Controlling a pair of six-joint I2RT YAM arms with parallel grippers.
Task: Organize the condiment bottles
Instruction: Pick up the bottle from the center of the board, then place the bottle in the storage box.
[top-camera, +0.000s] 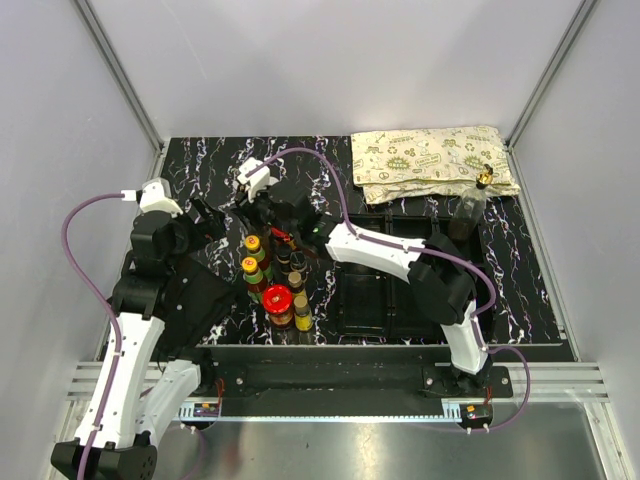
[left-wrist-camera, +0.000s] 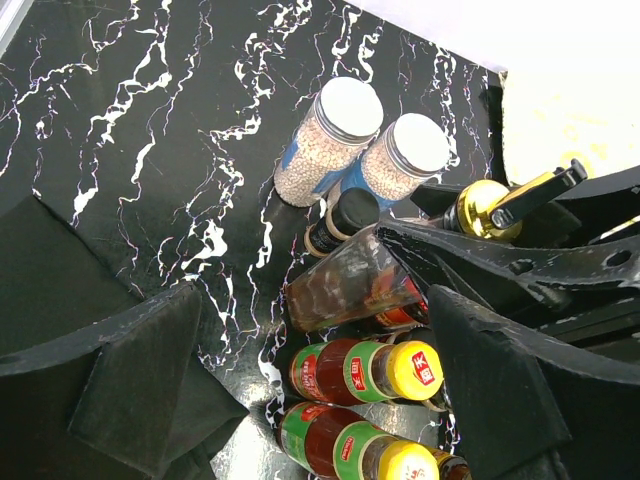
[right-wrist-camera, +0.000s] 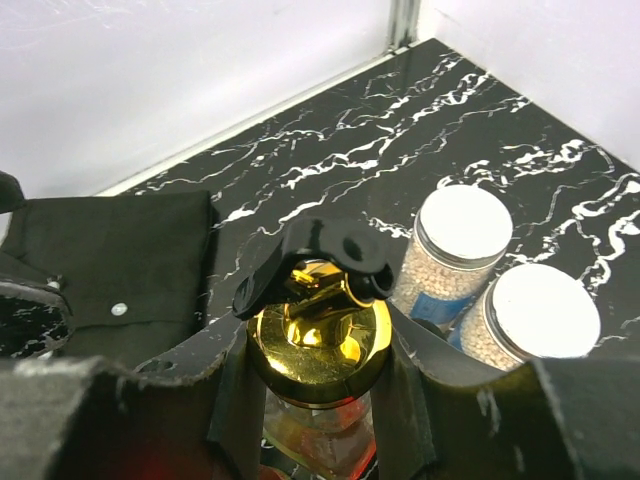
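Observation:
The condiment bottles (top-camera: 275, 285) stand clustered on the black marble table, left of the tray. My right gripper (right-wrist-camera: 318, 390) is shut on a clear glass bottle with a gold spout (right-wrist-camera: 320, 335), its fingers (right-wrist-camera: 410, 385) pressed on either side just under the gold cap. Two white-lidded shakers (right-wrist-camera: 455, 250) stand right behind it. In the left wrist view that same glass bottle (left-wrist-camera: 350, 285) shows beside a black-capped bottle (left-wrist-camera: 345, 220). My left gripper (left-wrist-camera: 320, 375) is open, and two yellow-capped sauce bottles (left-wrist-camera: 365, 370) lie between its wide pads without touching them.
A black compartment tray (top-camera: 390, 290) lies right of the cluster. Another gold-spouted bottle (top-camera: 478, 200) stands at its far right corner, next to a printed paper bag (top-camera: 430, 160). A red-lidded jar (top-camera: 277, 297) sits at the cluster's near end.

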